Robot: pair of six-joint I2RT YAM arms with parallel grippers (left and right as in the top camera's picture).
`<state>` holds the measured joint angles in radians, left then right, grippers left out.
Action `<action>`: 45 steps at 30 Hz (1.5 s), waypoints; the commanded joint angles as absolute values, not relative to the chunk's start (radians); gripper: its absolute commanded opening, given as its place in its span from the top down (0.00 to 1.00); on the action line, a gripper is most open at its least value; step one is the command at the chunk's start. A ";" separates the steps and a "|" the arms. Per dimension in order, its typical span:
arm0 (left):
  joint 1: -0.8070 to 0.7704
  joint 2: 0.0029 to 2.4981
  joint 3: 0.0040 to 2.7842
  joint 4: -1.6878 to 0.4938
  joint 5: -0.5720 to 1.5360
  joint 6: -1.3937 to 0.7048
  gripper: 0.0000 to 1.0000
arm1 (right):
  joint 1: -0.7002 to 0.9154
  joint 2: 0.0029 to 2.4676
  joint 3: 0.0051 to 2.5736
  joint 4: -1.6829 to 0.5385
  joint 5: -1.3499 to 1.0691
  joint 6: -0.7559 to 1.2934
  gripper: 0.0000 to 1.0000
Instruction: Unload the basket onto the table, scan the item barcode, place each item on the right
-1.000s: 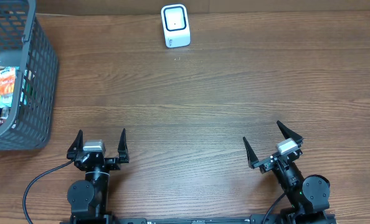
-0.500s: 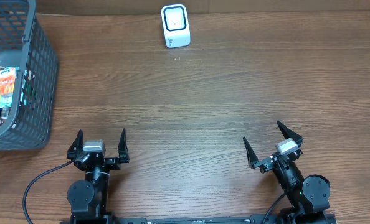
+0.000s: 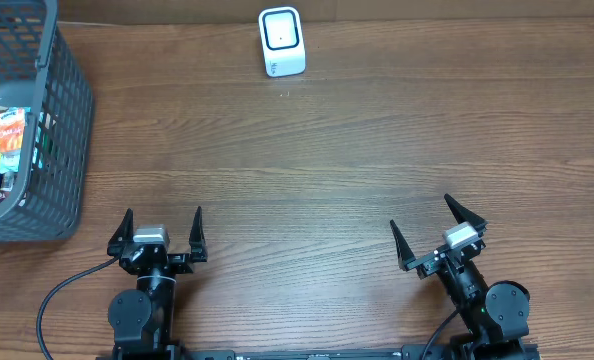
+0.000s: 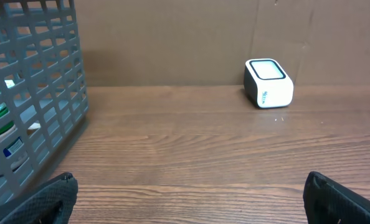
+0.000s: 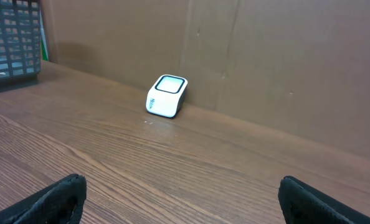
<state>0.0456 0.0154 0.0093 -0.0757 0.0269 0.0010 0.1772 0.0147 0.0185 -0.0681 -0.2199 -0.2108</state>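
Well apart, packets (image 3: 1, 140) in basket (image 3: 69, 120), left hand (image 3: 163, 214)

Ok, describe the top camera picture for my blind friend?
The left black tool and right black tool sit open at a brown wooden table's near edge. A small white scanner box sits far back; a grey plastic basket of packets stands left.

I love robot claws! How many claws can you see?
2. The left gripper sits at the near table edge, on the basket's side; the right gripper sits across from it. Both are open and empty.
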 commanded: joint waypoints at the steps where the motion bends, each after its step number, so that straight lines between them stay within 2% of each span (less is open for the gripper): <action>1: 0.040 0.006 0.005 -0.076 0.034 0.015 0.00 | 0.174 0.003 0.008 -0.062 -0.211 -0.214 0.00; 10: 0.040 0.006 0.005 -0.075 0.034 0.015 0.00 | 0.173 0.003 0.008 -0.062 -0.211 -0.214 0.00; 15: 0.039 0.006 0.006 -0.064 0.169 -0.026 0.00 | 0.173 0.003 0.008 -0.062 -0.211 -0.214 0.00; 21: 0.039 0.006 0.006 -0.062 0.176 -0.072 0.00 | 0.173 0.003 0.008 -0.062 -0.211 -0.214 0.00; 25: 0.039 0.006 0.006 -0.006 0.167 -0.075 0.00 | 0.174 0.003 0.008 -0.062 -0.211 -0.214 0.00; 28: 0.039 0.006 0.031 0.142 0.245 -0.074 0.00 | 0.173 0.003 0.008 -0.062 -0.211 -0.214 0.00; 32: 0.039 0.006 0.163 0.327 0.291 -0.074 0.00 | 0.174 0.003 0.008 -0.062 -0.211 -0.214 0.00; 45: 0.039 0.006 0.623 0.256 0.289 0.005 0.00 | 0.174 0.003 0.008 -0.062 -0.211 -0.214 0.00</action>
